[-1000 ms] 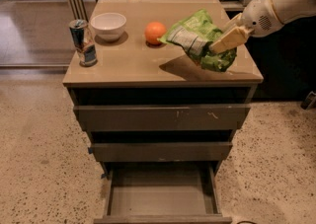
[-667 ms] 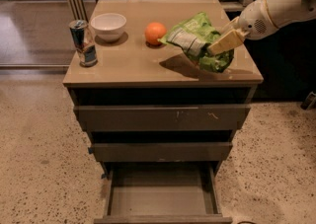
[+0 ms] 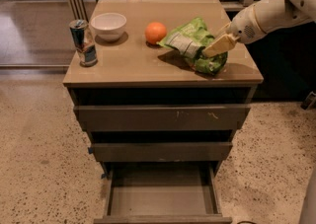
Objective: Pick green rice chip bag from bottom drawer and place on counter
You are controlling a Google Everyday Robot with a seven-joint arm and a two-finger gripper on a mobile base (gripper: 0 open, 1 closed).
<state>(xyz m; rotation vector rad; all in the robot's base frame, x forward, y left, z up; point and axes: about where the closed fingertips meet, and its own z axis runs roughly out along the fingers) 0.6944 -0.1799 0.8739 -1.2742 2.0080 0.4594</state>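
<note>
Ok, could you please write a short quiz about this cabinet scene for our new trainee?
1. True or false: the crumpled light-green foil chip bag lies in the open grey-brown bottom drawer.
2. Nearest to the bag: A round orange fruit, B white bowl, C drink can?
3. Where is the two-finger gripper?
Key: 1 false, it is on the glossy beige counter; 2 A; 3 at the bag, over the counter's right side.

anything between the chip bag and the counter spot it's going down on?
Nothing visible. The gripper holds the chip bag low over the right side of the counter. The orange sits just left of the bag, not under it.
</note>
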